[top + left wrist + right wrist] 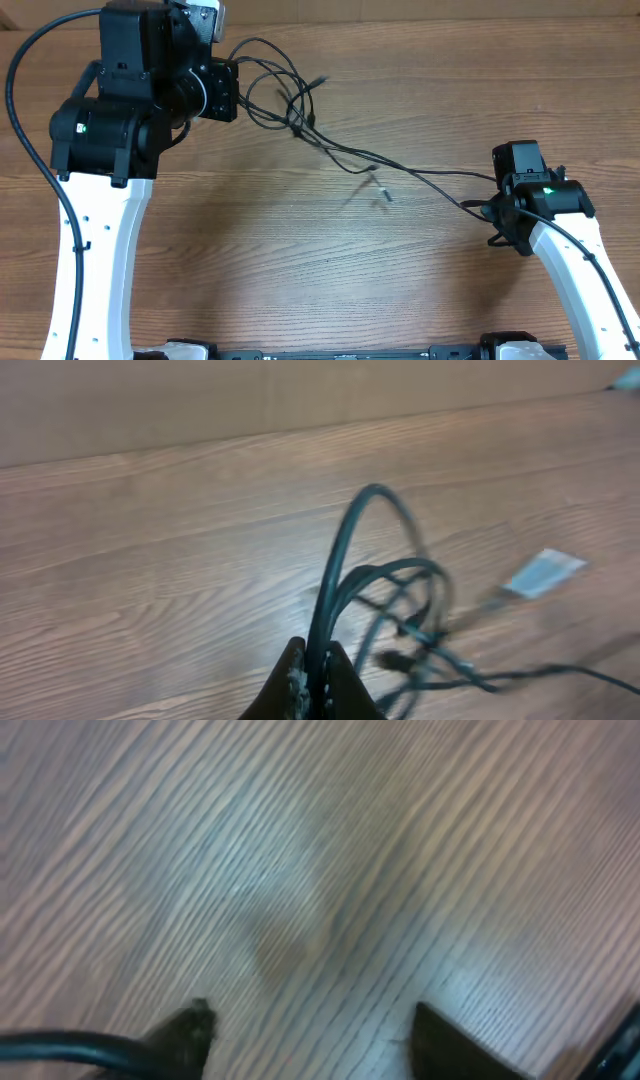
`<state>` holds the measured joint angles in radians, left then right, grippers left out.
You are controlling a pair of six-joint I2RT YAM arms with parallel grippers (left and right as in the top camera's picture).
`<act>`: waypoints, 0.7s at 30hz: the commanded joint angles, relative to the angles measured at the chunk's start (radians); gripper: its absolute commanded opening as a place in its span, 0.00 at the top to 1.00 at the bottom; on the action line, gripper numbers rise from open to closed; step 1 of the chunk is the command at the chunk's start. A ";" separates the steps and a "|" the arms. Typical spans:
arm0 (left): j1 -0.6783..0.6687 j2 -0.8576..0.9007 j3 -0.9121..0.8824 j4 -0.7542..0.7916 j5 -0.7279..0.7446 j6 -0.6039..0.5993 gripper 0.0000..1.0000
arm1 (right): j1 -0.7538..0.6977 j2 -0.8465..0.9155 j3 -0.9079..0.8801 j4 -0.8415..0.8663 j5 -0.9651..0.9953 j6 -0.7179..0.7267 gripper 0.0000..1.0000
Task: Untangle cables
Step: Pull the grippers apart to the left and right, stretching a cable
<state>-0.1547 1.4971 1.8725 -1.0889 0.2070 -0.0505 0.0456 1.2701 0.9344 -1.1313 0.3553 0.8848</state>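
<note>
Two grippers: left gripper (313, 665) clenched on cables (322, 615), loops fanning ahead of its tips; right gripper (310, 1015) released, fingers apart above table (300, 840).

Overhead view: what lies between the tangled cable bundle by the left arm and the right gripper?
The overhead view shows thin cables stretched across that gap, with one small plug beside them; otherwise it is bare table.

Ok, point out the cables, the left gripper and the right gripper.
cables (376, 490): left wrist view, top of the raised loop.
left gripper (312, 665): left wrist view, between its shut fingertips.
right gripper (310, 1025): right wrist view, between its open fingertips.
</note>
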 commanded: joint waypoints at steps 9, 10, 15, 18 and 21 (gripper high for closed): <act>0.047 -0.020 0.022 0.016 -0.052 -0.006 0.96 | -0.024 0.004 -0.012 -0.005 0.029 0.005 0.13; 0.054 -0.020 0.022 0.019 -0.079 -0.006 0.96 | -0.038 0.004 -0.012 -0.008 0.034 0.005 0.13; 0.095 -0.022 0.022 0.047 -0.175 -0.009 0.96 | -0.144 0.004 -0.012 -0.038 0.049 0.002 0.11; 0.131 -0.026 0.022 0.066 -0.173 -0.010 0.96 | -0.216 0.004 -0.012 -0.046 0.052 -0.003 0.09; 0.172 -0.028 0.022 0.076 -0.172 -0.010 0.96 | -0.292 0.004 -0.012 -0.045 0.051 -0.019 0.07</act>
<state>-0.0307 1.4971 1.8725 -1.0306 0.0933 -0.0509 -0.1844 1.2709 0.9340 -1.1748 0.3634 0.8787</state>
